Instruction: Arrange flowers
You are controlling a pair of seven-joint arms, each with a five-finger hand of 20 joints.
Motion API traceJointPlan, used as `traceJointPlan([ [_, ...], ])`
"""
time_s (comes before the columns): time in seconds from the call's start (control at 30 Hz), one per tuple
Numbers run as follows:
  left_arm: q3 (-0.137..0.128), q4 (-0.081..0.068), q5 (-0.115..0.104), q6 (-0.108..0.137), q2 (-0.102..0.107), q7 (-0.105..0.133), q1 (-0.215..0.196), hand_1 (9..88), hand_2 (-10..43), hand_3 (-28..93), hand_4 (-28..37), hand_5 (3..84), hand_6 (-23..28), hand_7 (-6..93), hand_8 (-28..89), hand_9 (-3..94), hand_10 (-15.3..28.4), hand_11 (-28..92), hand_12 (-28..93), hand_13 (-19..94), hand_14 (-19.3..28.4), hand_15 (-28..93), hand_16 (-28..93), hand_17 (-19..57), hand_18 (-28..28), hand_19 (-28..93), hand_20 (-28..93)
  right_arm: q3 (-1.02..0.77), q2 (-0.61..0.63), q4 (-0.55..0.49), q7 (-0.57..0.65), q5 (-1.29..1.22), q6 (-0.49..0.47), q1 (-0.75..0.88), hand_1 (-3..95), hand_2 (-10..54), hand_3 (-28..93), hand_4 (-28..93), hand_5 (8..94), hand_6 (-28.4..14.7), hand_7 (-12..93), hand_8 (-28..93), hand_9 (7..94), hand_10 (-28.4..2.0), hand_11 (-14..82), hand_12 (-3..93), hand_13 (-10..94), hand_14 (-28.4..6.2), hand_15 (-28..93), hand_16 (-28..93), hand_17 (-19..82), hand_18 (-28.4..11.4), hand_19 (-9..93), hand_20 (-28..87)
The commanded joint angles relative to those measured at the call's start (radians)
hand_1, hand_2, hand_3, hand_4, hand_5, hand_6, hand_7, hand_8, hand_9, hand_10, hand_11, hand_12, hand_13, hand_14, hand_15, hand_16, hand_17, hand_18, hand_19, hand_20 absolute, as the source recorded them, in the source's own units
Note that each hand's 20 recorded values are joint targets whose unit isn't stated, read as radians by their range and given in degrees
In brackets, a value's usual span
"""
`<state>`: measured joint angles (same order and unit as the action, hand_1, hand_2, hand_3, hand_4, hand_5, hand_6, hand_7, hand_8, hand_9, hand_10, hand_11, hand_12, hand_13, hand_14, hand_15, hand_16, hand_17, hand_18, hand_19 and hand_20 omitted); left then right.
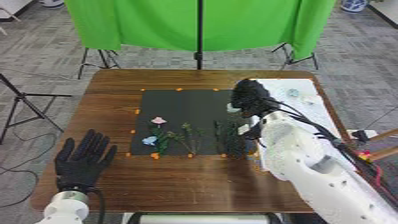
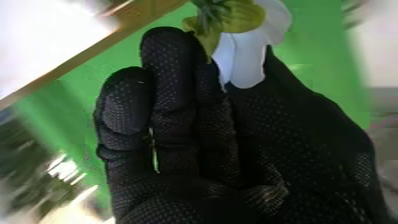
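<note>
Brown wooden bench: flat black rectangular mat on it, small orange patches along mat edges; flat white sheet right of mat.

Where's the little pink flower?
In the head view, the pink flower is on the left part of the black mat, just beyond the light blue flower.

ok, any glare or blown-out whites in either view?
Right wrist view: white surface beside the brown wooden edge looks blown out; smooth white petals show soft shading. Head view: flat white sheet is bright, matte black mat glare-free.
</note>
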<state>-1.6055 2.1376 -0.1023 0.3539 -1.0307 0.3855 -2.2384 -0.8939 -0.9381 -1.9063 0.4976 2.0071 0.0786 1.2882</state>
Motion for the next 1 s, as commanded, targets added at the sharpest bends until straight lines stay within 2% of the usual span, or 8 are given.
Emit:
traceJointPlan([
  [0.03,0.028,-0.022,-0.009,0.02,0.01,0.002,-0.002,25.5,12.2,77,-28.3,43.7,7.8,19.4,-10,37.8,14.7,29,12,28,14.6,48,-5,-6.2,14.6,39,19,0.169,-0.272,0.115,-0.078,0.014,-0.109,-0.167,65.8,-9.5,70,-28,68.2,-1.3,41,13,78.7,-10.3,20.3,52.0,69,-4.9,44,45,40,-18.2,81,36],
  [0.37,0.04,-0.036,-0.005,0.025,0.029,-0.014,0.035,25.4,12.2,77,-28.3,43.7,7.8,19.5,-11,37.8,14.6,29,12,28,14.6,48,-5,-6.2,14.6,39,19,0.266,-0.347,0.247,-0.092,0.154,-0.124,-0.215,65.8,-9.5,70,-28,68.0,-1.3,41,13,78.4,-10.4,20.7,51.8,69,-5.0,45,44,41,-18.1,81,35],
  [0.57,0.029,-0.045,-0.002,0.031,0.022,-0.027,0.042,25.5,12.3,77,-28.3,43.7,7.7,19.5,-11,37.8,14.6,29,12,28,14.6,48,-5,-6.2,14.6,39,19,0.286,-0.327,0.254,-0.106,0.21,-0.126,-0.191,65.8,-9.5,70,-28,68.0,-1.3,42,13,78.2,-10.4,21.0,51.9,69,-5.0,45,44,41,-18.3,81,35],
  [0.67,0.023,-0.036,-0.004,0.031,0.025,-0.017,0.023,25.5,12.3,77,-28.3,43.7,7.7,19.5,-11,37.8,14.7,29,12,28,14.6,48,-5,-6.2,14.6,39,19,0.285,-0.314,0.241,-0.084,0.203,-0.138,-0.178,65.8,-9.5,70,-28,68.0,-1.3,42,13,78.3,-10.4,20.9,51.7,69,-5.1,45,44,41,-18.4,80,35],
  [0.77,0.026,-0.041,-0.005,0.032,0.015,-0.026,0.023,25.4,12.3,77,-28.3,43.7,7.7,19.5,-11,37.9,14.8,29,12,28,14.6,48,-5,-6.2,14.6,39,19,0.293,-0.307,0.249,-0.089,0.226,-0.118,-0.17,65.8,-9.5,70,-28,68.0,-1.3,42,13,78.3,-10.4,21.0,51.6,69,-5.0,45,44,41,-18.3,80,35],
  [0.87,0.036,-0.044,-0.025,0.029,0.001,-0.033,0.032,25.5,12.4,77,-28.3,43.7,7.7,19.5,-11,37.9,14.8,29,12,28,14.6,48,-6,-6.2,14.6,39,19,0.311,-0.296,0.263,-0.122,0.282,-0.072,-0.162,65.8,-9.5,70,-28,67.9,-1.3,42,13,78.3,-10.5,21.0,51.6,69,-5.0,45,44,41,-18.3,80,35],
  [0.93,0.04,-0.043,-0.022,0.035,0.003,-0.035,0.035,25.5,12.4,77,-28.3,43.7,7.7,19.6,-11,37.9,14.7,29,12,28,14.5,48,-6,-6.1,14.6,39,19,0.316,-0.295,0.266,-0.132,0.302,-0.062,-0.16,65.8,-9.5,70,-28,68.0,-1.4,42,13,78.3,-10.5,20.9,51.3,69,-5.0,45,44,41,-18.5,81,35],
  [1.0,0.036,-0.04,-0.036,0.042,0.005,-0.028,0.034,25.5,12.5,76,-28.3,43.8,7.8,19.7,-11,37.8,14.7,29,12,28,14.5,48,-6,-6.1,14.6,39,19,0.319,-0.295,0.264,-0.126,0.301,-0.057,-0.161,65.8,-9.5,70,-28,68.0,-1.4,42,12,78.3,-10.5,20.8,51.1,69,-5.0,45,44,40,-19.1,82,37],
])
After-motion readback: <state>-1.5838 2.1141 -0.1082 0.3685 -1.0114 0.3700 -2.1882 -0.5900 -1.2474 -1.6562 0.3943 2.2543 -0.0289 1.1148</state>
